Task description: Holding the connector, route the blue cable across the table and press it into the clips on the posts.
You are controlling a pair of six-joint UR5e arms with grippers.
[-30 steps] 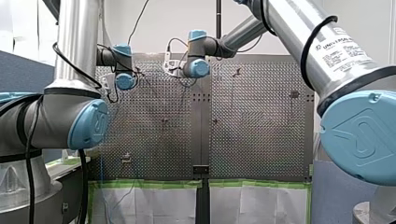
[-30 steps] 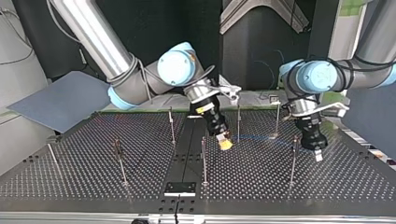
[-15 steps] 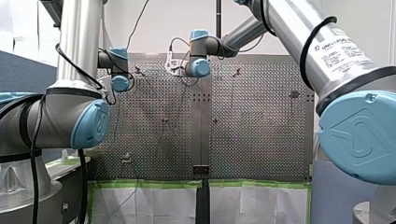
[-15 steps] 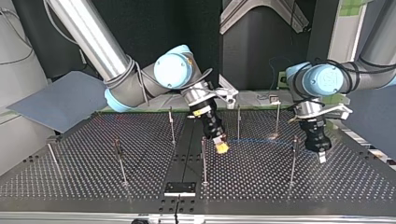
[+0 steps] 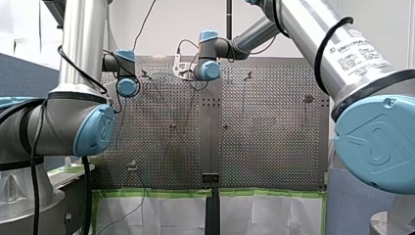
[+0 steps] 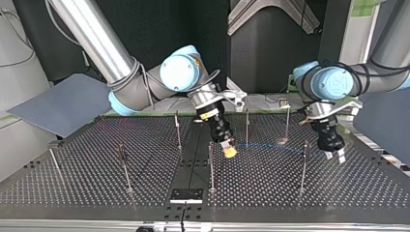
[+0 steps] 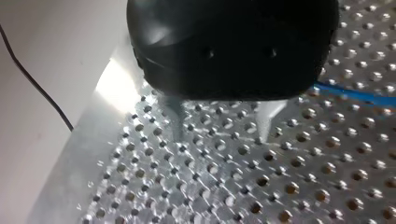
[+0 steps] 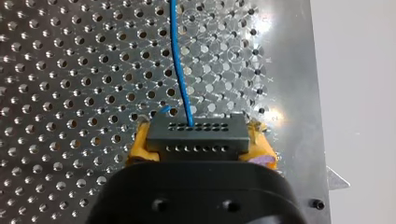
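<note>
Front view doesn't give much. Both arms hang over the table (image 5: 264, 122), and their working ends are too small to read.

Top view is better. The right gripper (image 6: 230, 151) sits low beside the table's centre seam, in the half toward the arms, yellow pads pinched on something small. The cable (image 6: 263, 144) is a faint blue line running from there to the top of the front post at the view's right. It seems to run above the plate, up in the clip there, though the clips are too small to be sure. The left gripper (image 6: 336, 157) hovers near that end of the line, fingers spread and empty.

Left wrist view confirms it: metal fingers apart, nothing between them, cable off to one side above the table.

Right wrist view shows the yellow pads clamped on the connector (image 8: 196, 135). It's a dark bar with two rows of little holes, and the thin blue cable leaves the upper row and runs straight ahead.

Probably best to keep that clamp firm, lift so the cable goes lightly taut, line it up over a clip, then press down instead of dragging sideways.
</note>
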